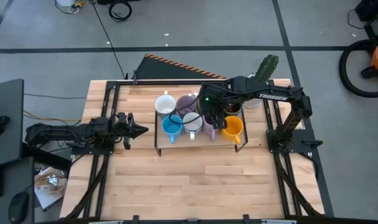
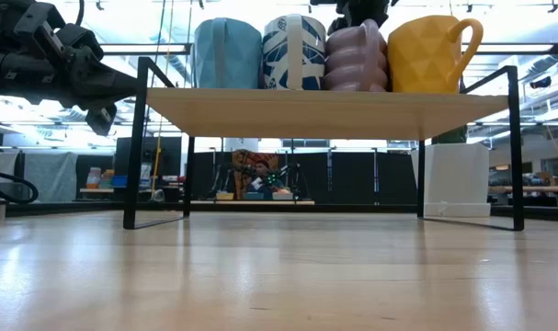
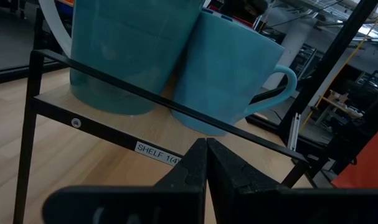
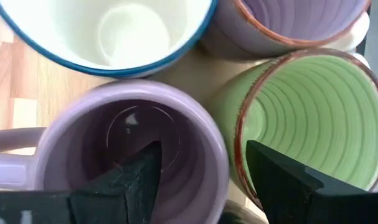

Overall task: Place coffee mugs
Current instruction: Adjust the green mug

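Under the right gripper [image 4: 204, 177], ribbed lilac mug [image 4: 132, 130] beside green mug [image 4: 301, 118].

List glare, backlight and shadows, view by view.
Low view: bright ceiling lights backlight the orange mug; the table shines. Right wrist view: small glint inside the lilac mug, at the open right end effector. High view: even light.

The mugs stand upright, clustered touching on the shelf [image 1: 159, 144]: white mug [image 1: 165, 104] at 10 o'clock, blue mug [image 1: 172, 126] at 8, orange mug [image 1: 233, 127] at 4, lilac mug [image 4: 136, 146] beside green mug [image 4: 307, 118].
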Tool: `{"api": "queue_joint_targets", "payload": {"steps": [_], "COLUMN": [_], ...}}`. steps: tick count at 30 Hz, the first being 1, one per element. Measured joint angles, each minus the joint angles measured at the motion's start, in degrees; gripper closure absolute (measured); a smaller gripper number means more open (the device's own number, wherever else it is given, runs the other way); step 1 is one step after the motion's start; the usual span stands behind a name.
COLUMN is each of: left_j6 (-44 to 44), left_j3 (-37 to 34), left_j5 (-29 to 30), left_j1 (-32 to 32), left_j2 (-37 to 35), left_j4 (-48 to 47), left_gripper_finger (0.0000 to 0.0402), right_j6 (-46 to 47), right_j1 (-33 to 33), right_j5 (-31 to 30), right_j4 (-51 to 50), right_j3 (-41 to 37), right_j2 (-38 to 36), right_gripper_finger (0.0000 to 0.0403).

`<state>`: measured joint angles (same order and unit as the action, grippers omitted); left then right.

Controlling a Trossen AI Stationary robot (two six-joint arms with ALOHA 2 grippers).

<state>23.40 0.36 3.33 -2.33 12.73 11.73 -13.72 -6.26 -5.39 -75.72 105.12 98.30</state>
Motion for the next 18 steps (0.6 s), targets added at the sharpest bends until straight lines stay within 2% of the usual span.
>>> {"api": "queue_joint_targets", "payload": {"steps": [18], "left_j6": [0.0], "left_j3": [0.0], "left_j5": [0.0], "left_j1": [0.0], "left_j2": [0.0], "left_j4": [0.0], "left_gripper_finger": [0.0388], "right_j6": [0.7], "right_j1": [1.8], "right_j5": [1.9], "right_j4": [-0.7], "right_j3": [0.0], "right_j2": [0.0], "right_gripper_finger": [0.0163]}}
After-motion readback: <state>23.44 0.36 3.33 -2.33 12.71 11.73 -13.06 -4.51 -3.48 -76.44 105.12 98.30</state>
